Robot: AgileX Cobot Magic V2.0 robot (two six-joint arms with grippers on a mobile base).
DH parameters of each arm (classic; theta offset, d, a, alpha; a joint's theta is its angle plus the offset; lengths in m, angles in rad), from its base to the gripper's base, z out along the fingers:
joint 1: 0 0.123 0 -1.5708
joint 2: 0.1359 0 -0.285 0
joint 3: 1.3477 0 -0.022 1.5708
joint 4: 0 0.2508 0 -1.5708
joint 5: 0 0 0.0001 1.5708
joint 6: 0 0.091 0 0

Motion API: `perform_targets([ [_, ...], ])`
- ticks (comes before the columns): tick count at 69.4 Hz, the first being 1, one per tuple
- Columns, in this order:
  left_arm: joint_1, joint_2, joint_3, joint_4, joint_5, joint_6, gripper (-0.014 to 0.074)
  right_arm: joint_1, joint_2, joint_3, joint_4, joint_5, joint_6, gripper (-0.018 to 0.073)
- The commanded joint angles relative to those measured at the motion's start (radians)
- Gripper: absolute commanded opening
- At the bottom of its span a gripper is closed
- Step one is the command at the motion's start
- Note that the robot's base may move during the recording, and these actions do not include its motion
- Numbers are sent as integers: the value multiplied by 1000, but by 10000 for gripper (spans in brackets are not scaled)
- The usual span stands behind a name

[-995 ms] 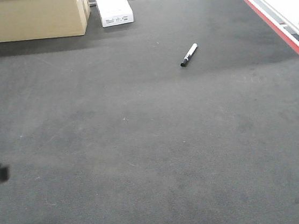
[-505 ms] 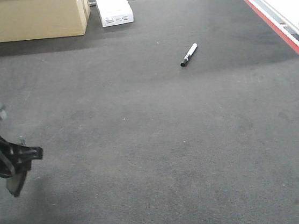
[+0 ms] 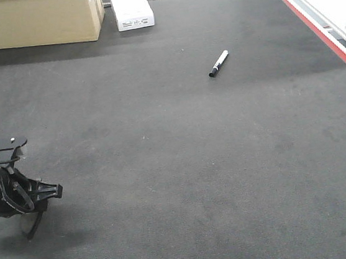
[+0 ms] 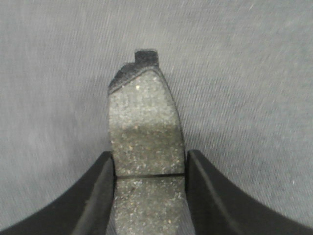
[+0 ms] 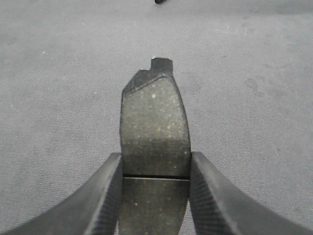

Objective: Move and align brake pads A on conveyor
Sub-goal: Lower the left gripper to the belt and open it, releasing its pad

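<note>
I read this as the carry step: both arms are loaded and no brake pad lies on the conveyor (image 3: 177,166) yet.

On the left, my left gripper (image 3: 37,207) hangs low over the belt near its left edge, its shadow just under it. The wrist view shows it clamped on a brake pad (image 4: 144,127). The jaws pinch the pad's two long edges right at the thin groove. The pad's long axis runs straight out from the wrist, its notched backing tab pointing away from the jaws and its friction face towards the camera. It is off the belt, I judge.

Mid-belt, further up, lies a marker pen (image 3: 218,63). It is well apart from both arms.

On the right, my right gripper (image 5: 155,159) barely shows at the front view's right edge. It pinches a second brake pad (image 5: 155,122) the same way, tab forward and long axis in line with the fingers.

Next I'd lower the left pad flat onto the belt. The wrist must turn so the long axis matches the line I want before release.
</note>
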Motion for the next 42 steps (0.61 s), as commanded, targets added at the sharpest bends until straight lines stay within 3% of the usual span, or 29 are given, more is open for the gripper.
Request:
perform_targets([
  [1,-5,-38,-31,-6,-45,11,358,-3,1,-30,12,-84,-9,25],
  [17,-5,-38,-31,-6,-26,11,547,-3,1,-30,12,-84,-9,25],
  [42,-8,-205,-27,-7,-3,46,532,-3,1,-30,12,-84,-9,25],
])
